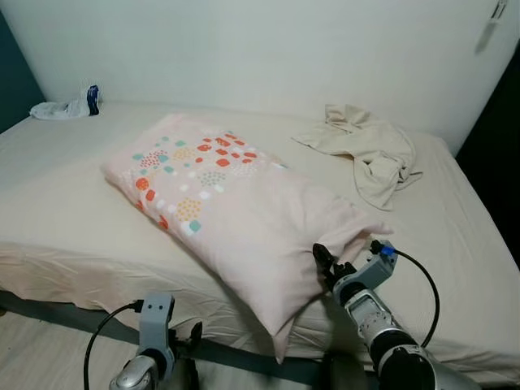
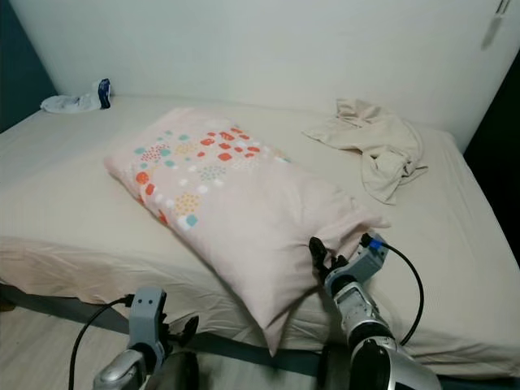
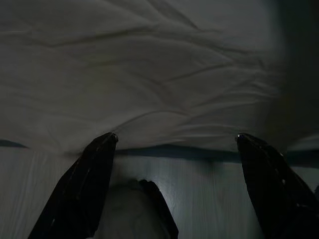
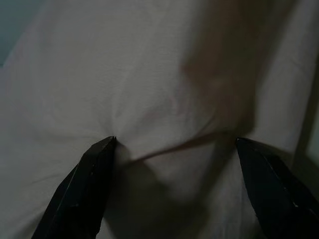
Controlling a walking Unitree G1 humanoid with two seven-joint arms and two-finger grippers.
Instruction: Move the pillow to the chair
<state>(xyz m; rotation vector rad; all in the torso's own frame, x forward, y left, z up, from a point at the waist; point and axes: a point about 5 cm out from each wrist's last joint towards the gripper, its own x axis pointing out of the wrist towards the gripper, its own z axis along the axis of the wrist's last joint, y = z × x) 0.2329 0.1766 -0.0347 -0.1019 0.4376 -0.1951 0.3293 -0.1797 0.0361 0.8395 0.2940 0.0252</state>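
A pale pink pillow (image 1: 236, 203) with orange, teal and white dots lies diagonally on the bed (image 1: 65, 211), and its near corner hangs over the front edge. My right gripper (image 1: 333, 264) is at the pillow's near right end. Its jaws stand open and wide apart around a fold of pillow fabric (image 4: 169, 104), with one fingertip (image 4: 102, 149) pressing into the cloth. My left gripper (image 3: 174, 137) is open and held low in front of the bed's front edge, facing the hanging sheet (image 3: 149, 74) with nothing between its fingers.
A crumpled beige garment (image 1: 370, 150) lies at the bed's back right. A white and blue bundle (image 1: 69, 106) sits at the back left corner. A white wall runs behind the bed. Pale wooden floor (image 1: 41, 357) and a dark bed frame (image 1: 244, 353) lie below the front edge.
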